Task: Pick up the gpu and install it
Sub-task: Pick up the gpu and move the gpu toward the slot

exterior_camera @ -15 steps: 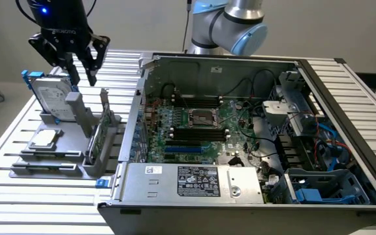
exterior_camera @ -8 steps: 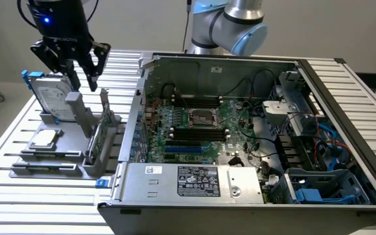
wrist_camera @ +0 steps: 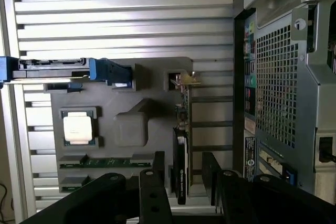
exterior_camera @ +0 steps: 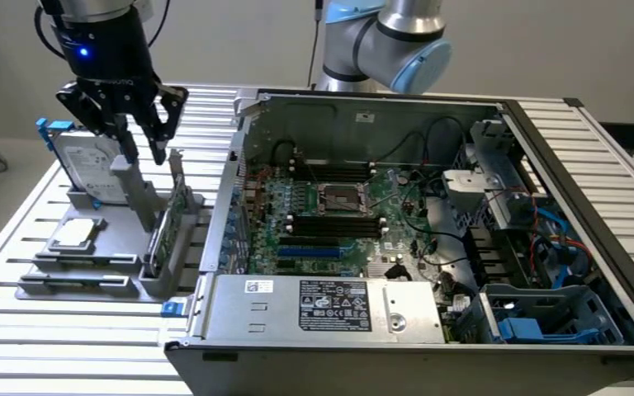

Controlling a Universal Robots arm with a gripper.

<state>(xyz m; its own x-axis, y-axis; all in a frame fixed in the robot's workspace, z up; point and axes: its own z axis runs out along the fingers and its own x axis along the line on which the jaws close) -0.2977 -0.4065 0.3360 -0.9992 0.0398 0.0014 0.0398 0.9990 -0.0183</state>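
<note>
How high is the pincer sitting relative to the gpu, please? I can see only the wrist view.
Observer: In the exterior view the pincer hangs open over the grey holder. Its fingertips are about level with the top end of the upright gpu, and it grips nothing.
Operator: Thank you. Could you tell me whether the computer case is open?
Observer: Yes. The case has its side off, so the motherboard lies exposed, and its blue slot has no card in it.
</note>
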